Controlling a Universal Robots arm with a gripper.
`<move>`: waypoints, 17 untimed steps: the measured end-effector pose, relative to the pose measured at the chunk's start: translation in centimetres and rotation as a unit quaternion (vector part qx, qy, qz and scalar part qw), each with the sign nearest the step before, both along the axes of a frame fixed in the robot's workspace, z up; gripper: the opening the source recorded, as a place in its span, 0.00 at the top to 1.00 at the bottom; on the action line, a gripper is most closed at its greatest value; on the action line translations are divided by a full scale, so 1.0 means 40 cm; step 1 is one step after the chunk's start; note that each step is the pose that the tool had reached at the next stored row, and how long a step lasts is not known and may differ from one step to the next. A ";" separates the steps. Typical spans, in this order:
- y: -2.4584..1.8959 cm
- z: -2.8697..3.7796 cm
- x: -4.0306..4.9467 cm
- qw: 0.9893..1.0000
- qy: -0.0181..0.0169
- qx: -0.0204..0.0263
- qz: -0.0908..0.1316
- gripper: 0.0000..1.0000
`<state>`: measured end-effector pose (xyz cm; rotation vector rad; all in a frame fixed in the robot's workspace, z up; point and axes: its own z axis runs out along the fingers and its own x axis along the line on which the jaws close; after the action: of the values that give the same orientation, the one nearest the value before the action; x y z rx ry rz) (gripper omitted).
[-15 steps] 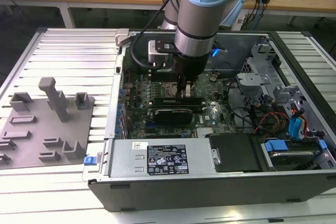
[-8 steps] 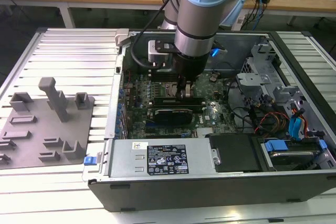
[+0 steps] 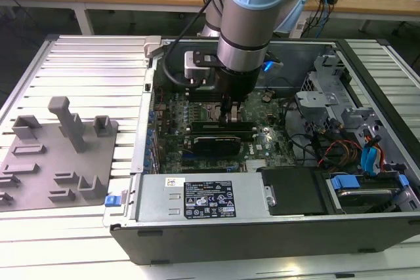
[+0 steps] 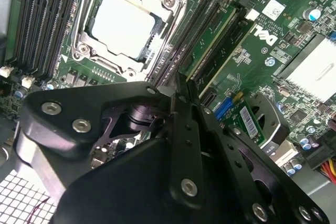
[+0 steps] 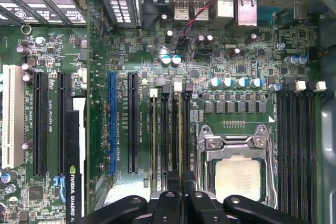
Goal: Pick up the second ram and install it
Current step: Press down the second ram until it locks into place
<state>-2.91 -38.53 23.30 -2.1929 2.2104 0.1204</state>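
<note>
My gripper (image 3: 230, 115) reaches down into the open computer case, right beside the square metal-framed CPU socket (image 3: 209, 111). In the second wrist view its black fingers (image 4: 185, 129) meet at the tips (image 4: 180, 85) over the memory slots next to the CPU socket (image 4: 123, 24). The second ram (image 4: 190, 45) runs away from the tips edge-on as a thin dark strip along one slot, with the fingers shut on it. Another green stick (image 4: 218, 38) stands in a neighbouring slot. In the first wrist view the gripper (image 5: 181, 195) sits in line with the slots beside the socket (image 5: 239, 174).
The grey fixture plate (image 3: 59, 142) with its blocks lies outside the case at the exterior view's left. Inside the case are a graphics card (image 3: 213, 142), the power supply (image 3: 203, 198), bundled cables (image 3: 341, 149) and a drive bay (image 3: 367, 191) at the exterior view's right.
</note>
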 end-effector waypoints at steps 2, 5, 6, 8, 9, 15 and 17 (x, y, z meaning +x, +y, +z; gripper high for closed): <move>0.000 -0.001 0.001 1.000 0.000 0.000 0.005 0.87; 0.000 -0.004 0.003 1.000 0.000 0.000 0.009 0.87; 0.000 -0.004 0.004 1.000 0.000 0.000 0.009 0.87; 0.000 -0.005 0.004 1.000 0.000 0.000 0.009 0.87; 0.000 -0.006 0.004 1.000 0.000 0.000 0.009 0.87; 0.000 -0.002 0.005 1.000 0.000 0.003 0.008 0.87; 0.000 -0.003 0.005 1.000 0.000 0.003 0.008 0.87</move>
<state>-2.72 -38.55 23.19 -2.2085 2.1896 0.1276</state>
